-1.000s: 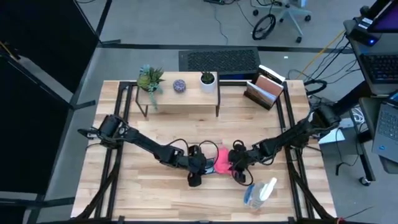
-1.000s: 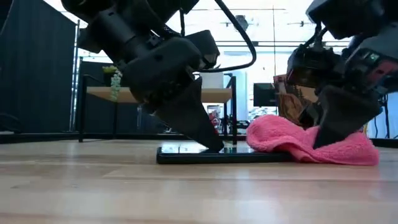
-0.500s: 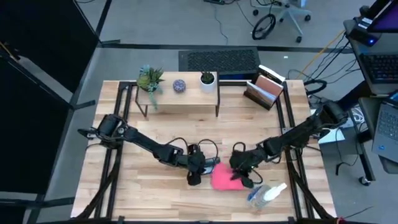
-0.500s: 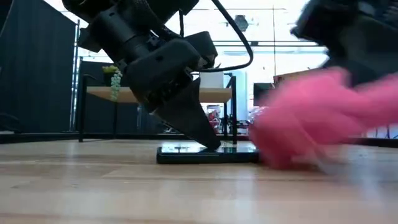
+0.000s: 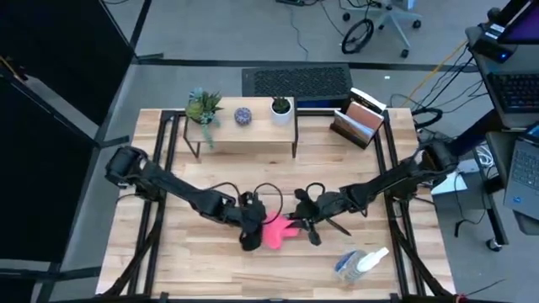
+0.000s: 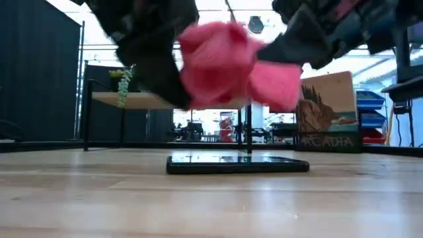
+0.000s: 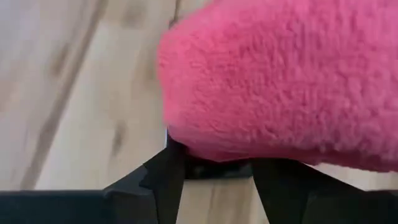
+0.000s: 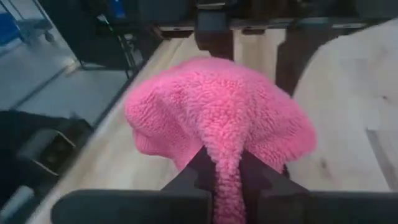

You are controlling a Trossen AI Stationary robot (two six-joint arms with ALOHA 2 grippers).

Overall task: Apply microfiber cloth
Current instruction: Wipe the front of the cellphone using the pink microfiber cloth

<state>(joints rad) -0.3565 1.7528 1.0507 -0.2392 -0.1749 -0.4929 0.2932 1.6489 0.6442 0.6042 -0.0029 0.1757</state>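
The right gripper point(image 8: 227, 177), clamping the microfiber cloth point(image 6: 231, 63), is now lifting it clear of the smartphone point(image 6: 236, 163), interrupting wiping; the left gripper point(image 7: 211, 180) is hovering, fingers apart.

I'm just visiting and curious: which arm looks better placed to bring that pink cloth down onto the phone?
Probably the right. Its gripper has its fingers pinched on the microfiber cloth, which hangs in the air above the black phone. The left gripper is beside the cloth, fingers not visibly holding it.
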